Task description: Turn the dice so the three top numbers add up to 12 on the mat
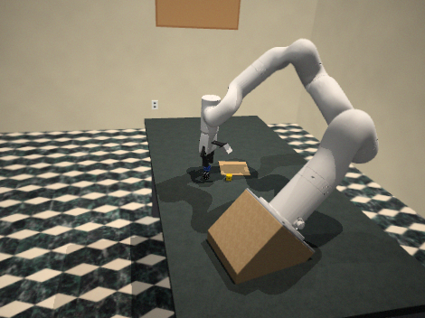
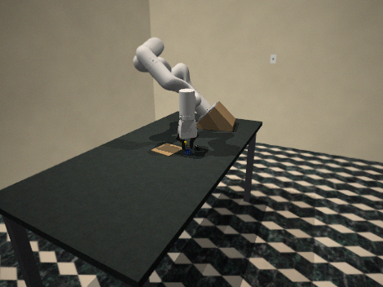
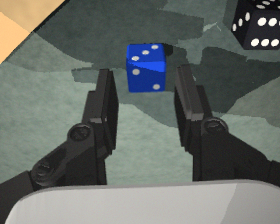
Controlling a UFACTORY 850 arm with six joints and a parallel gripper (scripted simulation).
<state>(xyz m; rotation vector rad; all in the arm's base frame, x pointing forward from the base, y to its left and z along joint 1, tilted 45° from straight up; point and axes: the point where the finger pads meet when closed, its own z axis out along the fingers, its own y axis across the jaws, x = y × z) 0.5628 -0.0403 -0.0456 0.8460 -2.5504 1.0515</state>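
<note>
The blue die (image 1: pixel 207 168) (image 2: pixel 187 152) (image 3: pixel 146 75) lies on the table off the mat; in the wrist view its upper visible face shows three pips and its lower one two. My gripper (image 1: pixel 206 164) (image 2: pixel 188 147) (image 3: pixel 145 84) points down, partly open and empty, its fingers either side of the blue die in the wrist view, with gaps. The black die (image 1: pixel 205 176) (image 2: pixel 196 147) (image 3: pixel 260 30) lies on the table near the blue one. The yellow die (image 1: pixel 229 177) (image 2: pixel 185 143) is by the mat's near edge; its pips are unreadable. The tan mat (image 1: pixel 233 168) (image 2: pixel 166 148) (image 3: pixel 20 15) lies flat.
The wooden wedge base (image 1: pixel 246 240) (image 2: pixel 217 119) carries the arm at one end of the dark table (image 1: pixel 199 290) (image 2: pixel 122 192). The table's long edge runs left of the gripper in the top view. Arm shadows fall around the dice.
</note>
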